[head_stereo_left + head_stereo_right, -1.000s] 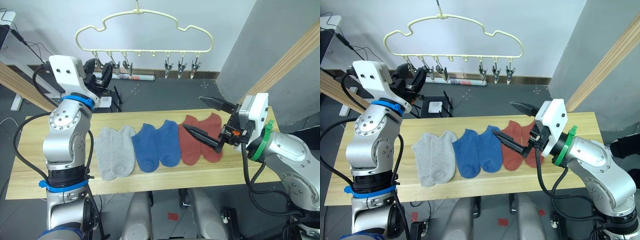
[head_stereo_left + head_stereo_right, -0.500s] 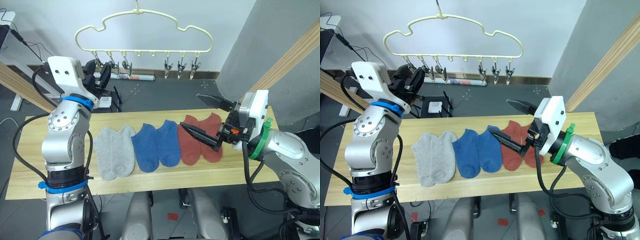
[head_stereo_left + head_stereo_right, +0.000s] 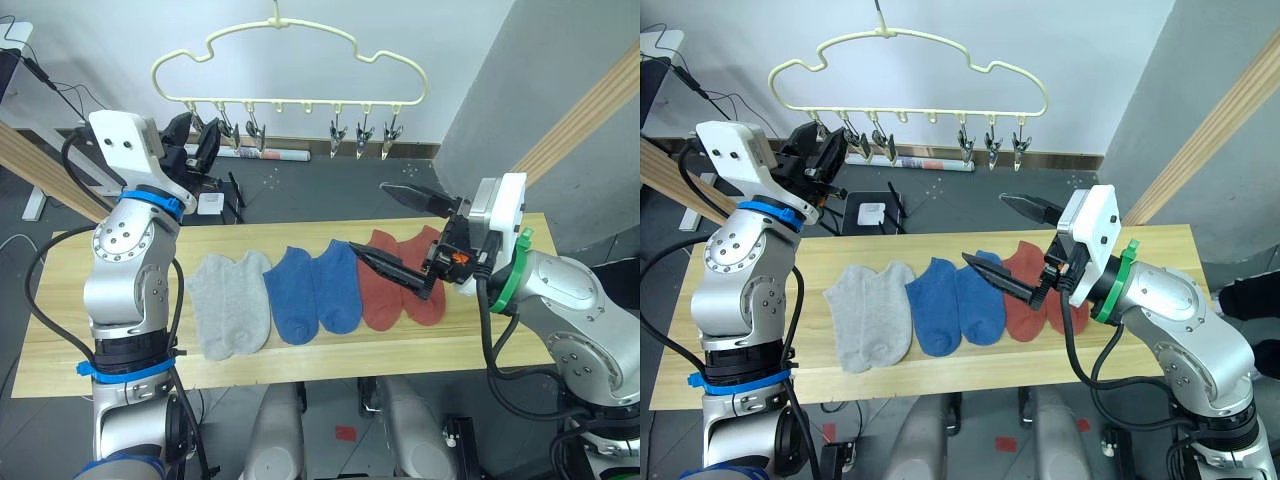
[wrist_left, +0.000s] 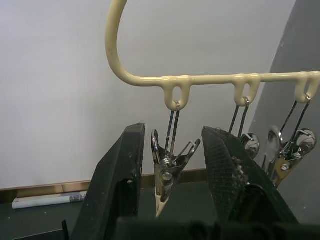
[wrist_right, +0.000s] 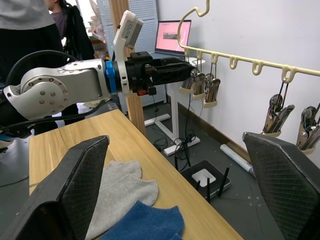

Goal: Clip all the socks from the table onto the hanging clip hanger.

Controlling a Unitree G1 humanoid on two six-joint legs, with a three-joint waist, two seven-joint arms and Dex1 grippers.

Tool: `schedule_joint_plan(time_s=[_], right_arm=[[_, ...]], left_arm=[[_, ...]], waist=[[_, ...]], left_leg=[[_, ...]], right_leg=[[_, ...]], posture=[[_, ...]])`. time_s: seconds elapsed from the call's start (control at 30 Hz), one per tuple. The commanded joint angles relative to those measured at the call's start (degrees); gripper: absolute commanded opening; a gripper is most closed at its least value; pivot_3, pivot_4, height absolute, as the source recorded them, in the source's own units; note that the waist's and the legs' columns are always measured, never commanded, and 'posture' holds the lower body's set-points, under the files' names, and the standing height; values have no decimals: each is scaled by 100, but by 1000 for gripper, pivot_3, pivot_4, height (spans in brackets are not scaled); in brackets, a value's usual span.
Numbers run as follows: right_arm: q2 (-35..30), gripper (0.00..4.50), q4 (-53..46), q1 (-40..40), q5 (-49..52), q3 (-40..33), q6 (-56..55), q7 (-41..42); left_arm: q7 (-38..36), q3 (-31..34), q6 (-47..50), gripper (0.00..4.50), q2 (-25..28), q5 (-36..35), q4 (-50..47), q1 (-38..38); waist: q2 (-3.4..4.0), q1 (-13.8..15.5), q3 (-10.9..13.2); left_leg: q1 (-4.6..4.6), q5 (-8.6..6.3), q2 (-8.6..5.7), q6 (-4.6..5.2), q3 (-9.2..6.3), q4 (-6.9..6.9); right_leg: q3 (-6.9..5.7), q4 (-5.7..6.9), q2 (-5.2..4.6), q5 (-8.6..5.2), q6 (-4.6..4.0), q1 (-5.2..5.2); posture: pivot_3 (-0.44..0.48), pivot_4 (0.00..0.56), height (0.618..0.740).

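All 6 socks [image 3: 315, 290] lie mid-table [image 3: 60, 330], left gripper [image 4: 170, 165] straddles the hanger [image 3: 290, 60]'s end clip [image 4: 167, 172], right gripper [image 3: 395, 230] gapes wide and empty.

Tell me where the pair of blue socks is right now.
In the left eye view the blue socks lie flat in the middle of the table, between the grey socks on the robot's left and the rust red socks on its right.
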Motion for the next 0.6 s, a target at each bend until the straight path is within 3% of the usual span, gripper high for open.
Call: schedule_joint_plan(time_s=[0.03,0.27,0.43,0.6], right_arm=[[-43,4500,-161,78,-38,-71,-120,42],[-70,4500,-200,152,-55,-115,-126,31],[-83,4500,-220,189,-58,-141,-121,32],[-107,4500,-215,217,-59,-152,-122,40]], left_arm=[[-24,79,-181,1951,92,28,-45,-24],[-9,44,-236,1951,53,16,9,-61],[-18,29,-294,610,67,40,18,-67],[-24,20,-343,136,82,67,9,-44]], waist=[[0,0,0],[0,-1,0],[0,-2,0],[0,-3,0]], left_leg=[[0,0,0,0,0,0],[0,0,0,0,0,0],[0,0,0,0,0,0],[0,0,0,0,0,0]], right_leg=[[0,0,0,0,0,0],[-1,0,0,0,0,0],[-1,1,0,0,0,0],[-1,1,0,0,0,0]], posture=[[-13,441,740],[-18,441,740],[-20,442,740],[-19,442,740]])
